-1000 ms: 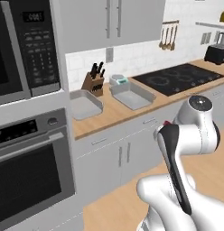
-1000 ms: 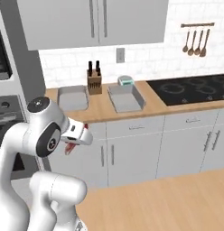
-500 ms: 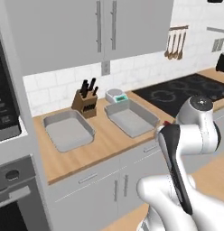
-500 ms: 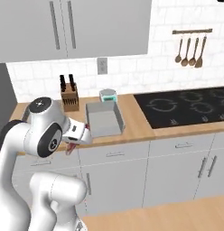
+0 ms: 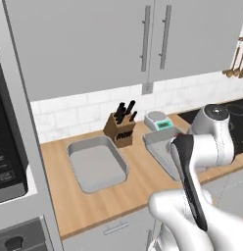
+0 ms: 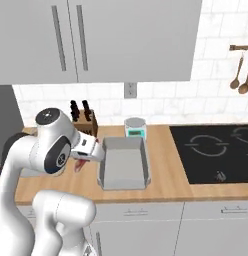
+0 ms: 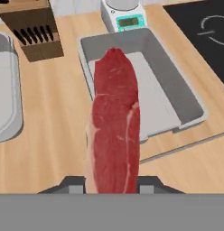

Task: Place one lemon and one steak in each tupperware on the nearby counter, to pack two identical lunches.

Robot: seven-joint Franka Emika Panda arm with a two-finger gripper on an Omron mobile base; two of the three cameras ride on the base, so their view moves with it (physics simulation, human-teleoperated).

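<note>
Steak [image 7: 114,126] fills the middle of my hand view, a long red slab with the end effector [image 7: 113,184] clamped on its near end, fingers barely peeking out either side. It's hanging over the counter [image 7: 59,117], just left of the right tupperware [image 7: 177,101], with its far tip over that tray's inside. From the right base view I can see a bit of red under the end effector [image 6: 82,162], right beside that same tray [image 6: 123,165]. The second tupperware [image 5: 96,164] sits further left, with the knife block [image 5: 121,128] behind and between the two. The little scale [image 6: 135,127] is at the far end of the right tray. Cooktop [image 6: 216,150] is off to the right.
</note>
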